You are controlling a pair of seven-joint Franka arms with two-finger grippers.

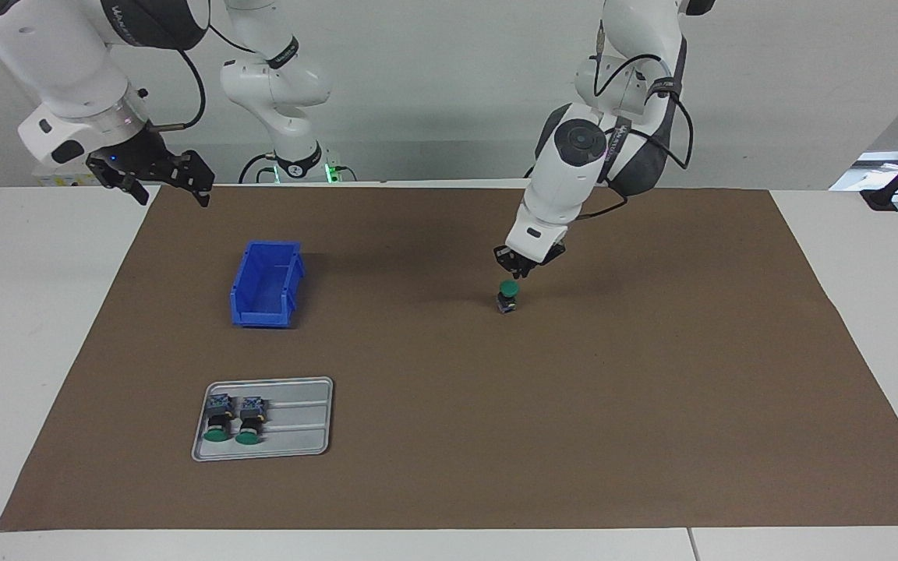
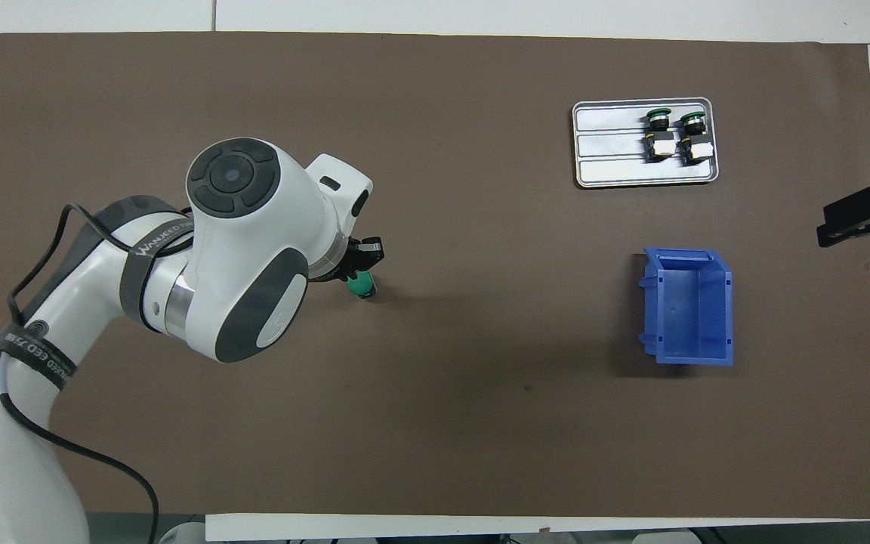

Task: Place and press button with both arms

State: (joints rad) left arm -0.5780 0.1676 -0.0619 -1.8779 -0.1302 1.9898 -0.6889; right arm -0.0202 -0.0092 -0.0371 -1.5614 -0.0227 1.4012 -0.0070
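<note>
One button (image 1: pixel 507 297) stands upright on the brown mat (image 1: pixel 652 389), green cap up, near the middle of the table toward the left arm's end. It also shows in the overhead view (image 2: pixel 362 285). My left gripper (image 1: pixel 521 271) is shut, pointing down, its tips right over the green cap; I cannot tell whether they touch it. In the overhead view the left gripper (image 2: pixel 363 261) is mostly hidden under the arm's wrist. My right gripper (image 1: pixel 170 191) is open and empty, raised over the mat's edge at the right arm's end, and shows in the overhead view (image 2: pixel 862 219).
A blue open bin (image 1: pixel 266 284) (image 2: pixel 692 306) sits on the mat toward the right arm's end. Farther from the robots, a grey metal tray (image 1: pixel 301 432) (image 2: pixel 609 151) holds two more green-capped buttons (image 1: pixel 232 418) lying on their sides.
</note>
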